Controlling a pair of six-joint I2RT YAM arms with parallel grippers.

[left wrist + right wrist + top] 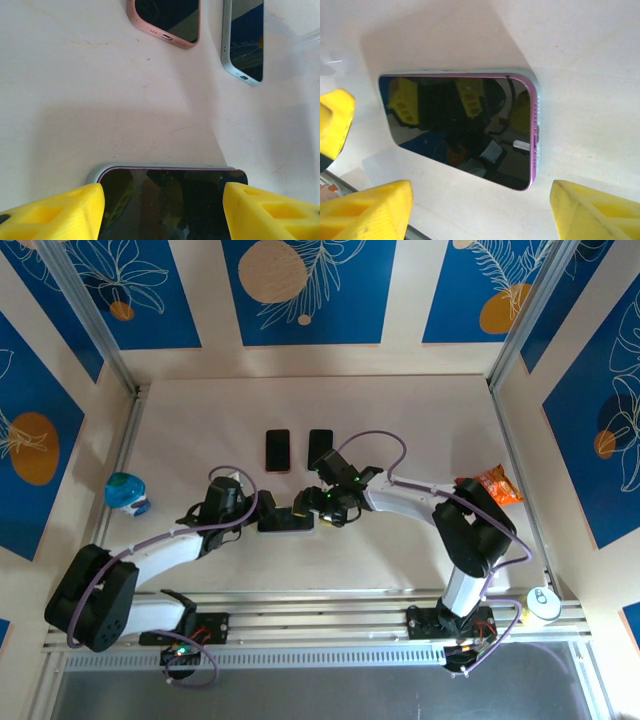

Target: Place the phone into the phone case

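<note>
At the far left of the top view you have a small blue-and-white item [127, 492] on the table [400, 400], well apart from the work.

Right of it, your left gripper [258, 512] sits at the left end of the phone [286, 520]. Its yellow fingers [55, 212] stand partway apart above the phone, toward its two short ends.

The phone lies flat in the middle of the table, dark screen up. Its long axis runs left to right across the top view, one short end toward each gripper. In the left wrist view a long side faces the top of the frame. A purple edge rings the screen, and the pale rim of the case [535, 84] shows outside it along the top and right edges.

Above the phone, toward the top of the frame, two spare phones lie side by side, a pink-edged phone [278, 450] and a pale-edged phone [320, 448]. Their long axes run up and down.

Your right gripper [318, 508] is at the phone's right end. Its fingers [367, 212] are spread wide and hold nothing, and the phone lies clear of them.

Farther right an orange packet [497, 485] lies near the table's edge.
</note>
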